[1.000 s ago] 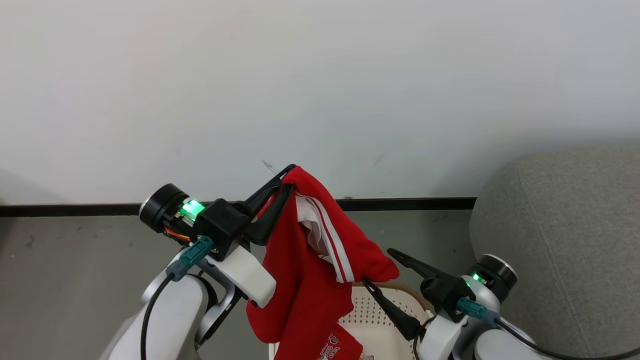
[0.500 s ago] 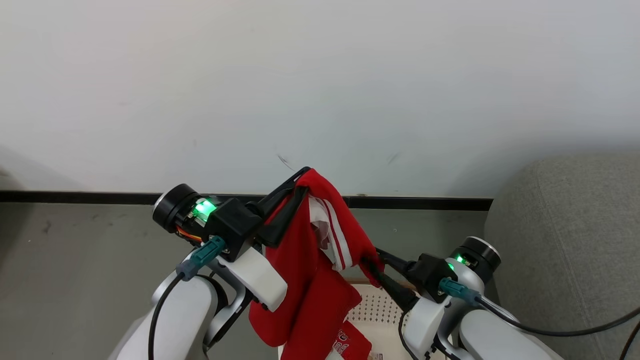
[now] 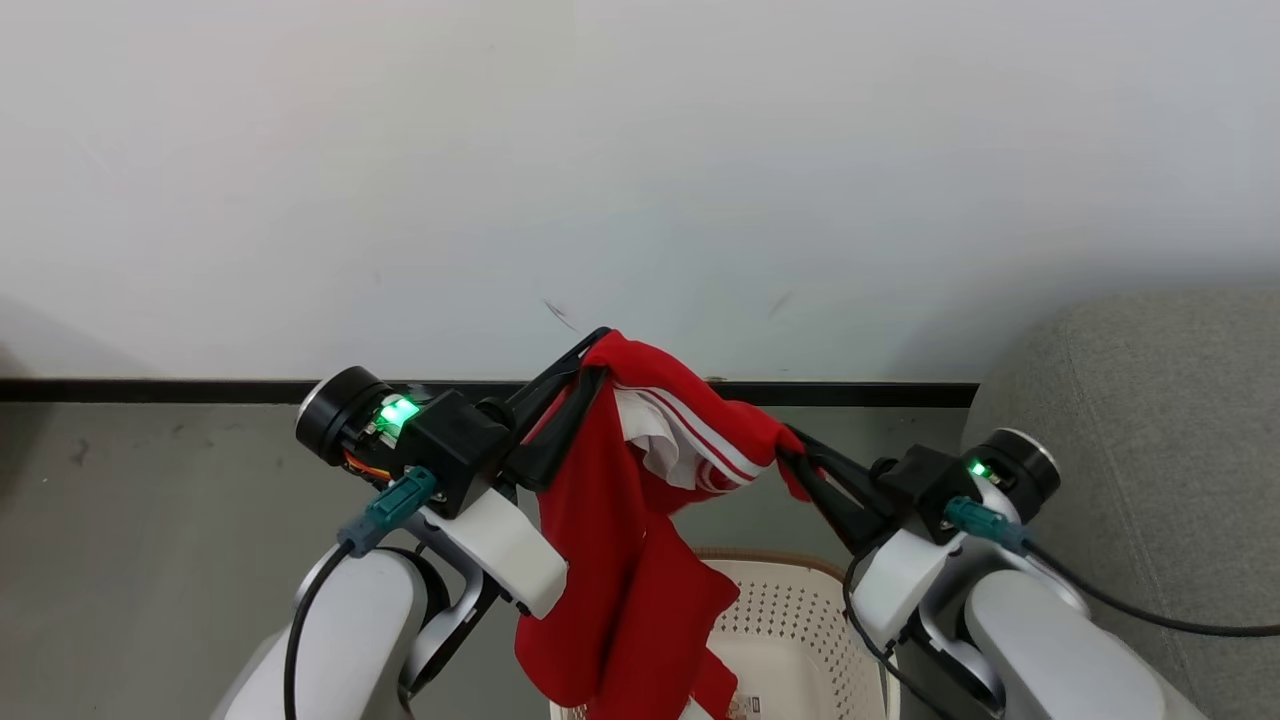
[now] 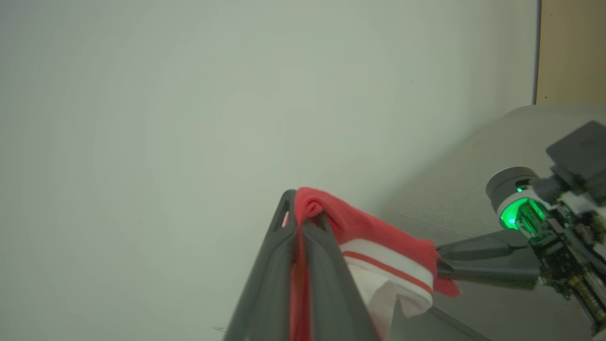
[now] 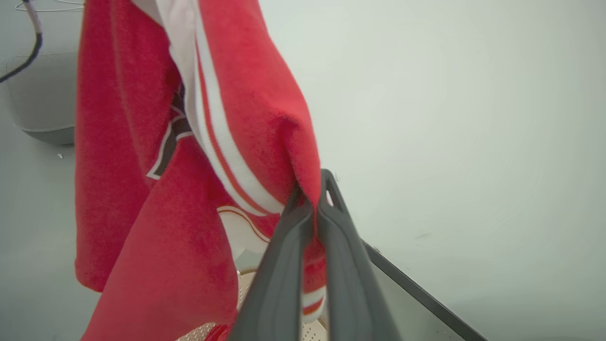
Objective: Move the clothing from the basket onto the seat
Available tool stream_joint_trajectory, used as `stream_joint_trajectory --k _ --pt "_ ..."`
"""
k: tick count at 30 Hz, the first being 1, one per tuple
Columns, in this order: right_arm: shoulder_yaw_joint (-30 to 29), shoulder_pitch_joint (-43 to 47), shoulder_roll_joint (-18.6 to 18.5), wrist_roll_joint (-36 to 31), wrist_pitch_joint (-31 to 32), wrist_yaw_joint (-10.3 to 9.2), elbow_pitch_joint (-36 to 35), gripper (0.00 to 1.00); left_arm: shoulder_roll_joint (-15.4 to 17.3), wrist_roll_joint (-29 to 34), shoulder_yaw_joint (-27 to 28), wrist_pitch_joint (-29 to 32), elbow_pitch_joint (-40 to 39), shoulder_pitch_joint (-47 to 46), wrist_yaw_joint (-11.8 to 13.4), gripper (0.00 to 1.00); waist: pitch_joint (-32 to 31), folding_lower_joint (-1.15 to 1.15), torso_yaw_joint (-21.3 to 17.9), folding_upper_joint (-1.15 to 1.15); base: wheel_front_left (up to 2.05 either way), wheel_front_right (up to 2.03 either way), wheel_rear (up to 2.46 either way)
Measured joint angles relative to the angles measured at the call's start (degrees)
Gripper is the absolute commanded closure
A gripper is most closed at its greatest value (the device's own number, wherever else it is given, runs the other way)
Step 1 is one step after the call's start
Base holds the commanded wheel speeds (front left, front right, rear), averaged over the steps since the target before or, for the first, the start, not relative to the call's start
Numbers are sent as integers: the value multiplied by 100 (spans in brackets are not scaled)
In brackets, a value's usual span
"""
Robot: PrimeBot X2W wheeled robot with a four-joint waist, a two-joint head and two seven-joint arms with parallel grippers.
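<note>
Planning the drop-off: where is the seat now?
In the head view, the grey seat sits at the right edge, just right of the right gripper and the basket.

Bright red clothing (image 3: 620,520), white stripe trim toward its one o'clock; basket (image 3: 800,620), cream-white, dotted perforations, brown rim; seat (image 3: 1150,400) at three o'clock, plain grey; wall (image 3: 640,150) white, skirting (image 3: 150,390) black, floor (image 3: 150,520) grey.

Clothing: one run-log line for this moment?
left gripper: shut on clothing | right gripper: shut on clothing | clothing: hangs over basket | seat: at right, not reached
</note>
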Motion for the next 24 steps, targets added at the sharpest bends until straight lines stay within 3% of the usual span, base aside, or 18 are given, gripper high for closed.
stream_joint_trajectory --k 8,10,12,15,24 --pt "-744 30 -113 -13 1 0 -641 100 -43 -124 73 -43 58 183 60 100 11 0 -131 0 0 0 0" --pt "-910 50 -159 -53 1 0 -766 100 -74 -162 71 -88 102 266 82 79 -1 0 -169 0 0 0 0" --pt "-1099 161 -188 -103 0 0 -964 100 -93 -264 57 -136 177 397 84 70 -27 0 -229 0 0 0 0" --pt "-1245 282 -219 -179 0 0 -1077 100 -156 -302 19 -156 216 564 102 2 -58 0 -297 0 0 0 0" --pt "-1831 397 -408 -474 0 0 -1607 100 -225 -398 -145 -309 331 848 100 0 -148 0 -534 0 0 0 0"
